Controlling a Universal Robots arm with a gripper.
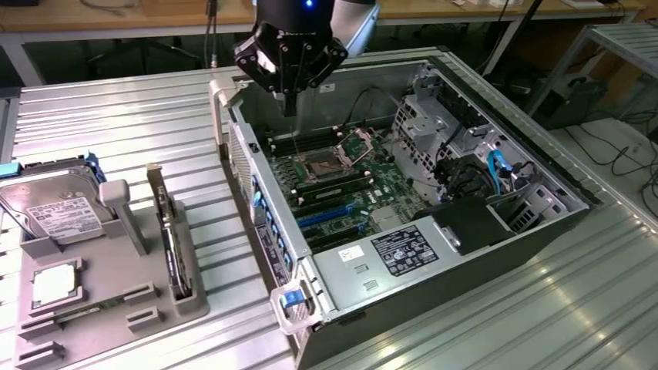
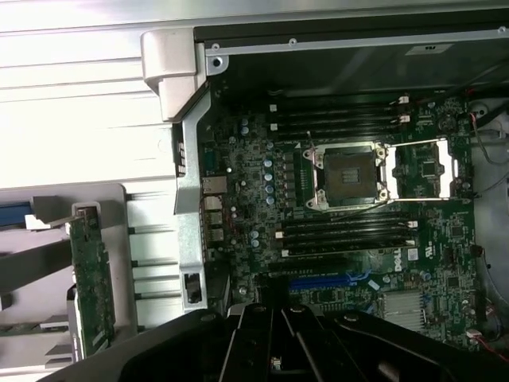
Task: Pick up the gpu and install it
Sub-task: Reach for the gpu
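Nearest, at the exterior view's left, a grey holder [image 1: 190,308] is sitting on the ribbed metal tabletop [image 1: 134,123]. It is carrying a silver hard drive [image 1: 57,212], a small square chip [image 1: 54,284] and the gpu [image 1: 172,239] [image 2: 89,278], which is standing on edge in a slot along the holder's side nearest the case. Just beside it, an open computer case [image 1: 494,270] is lying on its side, its green motherboard [image 1: 350,185] and open CPU socket [image 1: 319,166] [image 2: 350,171] facing up. Farther back, the black end effector [image 1: 290,108] [image 2: 274,350] is hanging above the case's far corner, well apart from the gpu, its fingers clenched together and gripping nothing.
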